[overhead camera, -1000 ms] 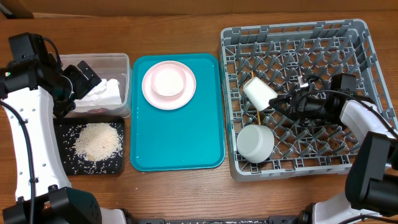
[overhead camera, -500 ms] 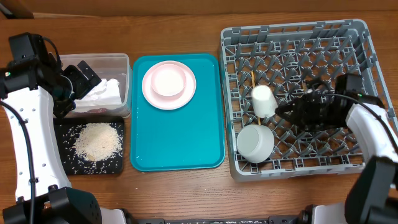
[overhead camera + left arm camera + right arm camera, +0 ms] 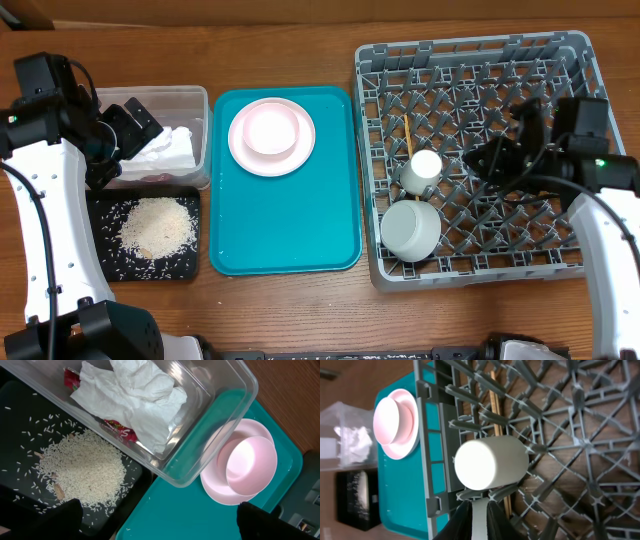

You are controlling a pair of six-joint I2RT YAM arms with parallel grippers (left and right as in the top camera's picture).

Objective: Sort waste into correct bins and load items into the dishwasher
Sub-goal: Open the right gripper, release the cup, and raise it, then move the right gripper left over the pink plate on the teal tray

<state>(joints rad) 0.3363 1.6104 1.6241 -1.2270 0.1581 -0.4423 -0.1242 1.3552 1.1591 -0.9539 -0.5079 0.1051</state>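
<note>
Drawing back toward the right side of the grey dish rack (image 3: 365, 120), the right gripper (image 3: 472, 160) is now standing apart from the cream cup (image 3: 420, 170). A second ago that cup was tilted at its fingertips; it is now leaning among the pegs (image 3: 500, 95), just above the rack bowl (image 3: 410, 228) and beside the chopsticks (image 3: 408, 135). The jaws are sitting almost closed, with nothing between them. The left gripper (image 3: 132, 122) is hanging spread wide and empty over the clear tub (image 3: 170, 93).

By my reading, the cup is placed and the arm is clearing out. To do this well, it should be rising above the peg tops before swinging anywhere, so that fingers and cable are not dragging the cup or the sticks along. The stacked bowl (image 3: 271, 130) is probably the next piece, and taking it off the pink plate (image 3: 238, 150) by its rim looks safer than lifting both together.

Counting:
- one cup
- two bowls (one racked, one on the plate)
- one plate, waiting on the teal tray (image 3: 285, 230)
- chopsticks showing as one thin line from above, so I cannot confirm a pair
- one wad of tissue (image 3: 172, 148) in the tub
- red wrapper (image 3: 120, 430) showing in two spots, possibly one piece
- one heap of rice (image 3: 155, 225) in the black tray (image 3: 190, 268)
</note>
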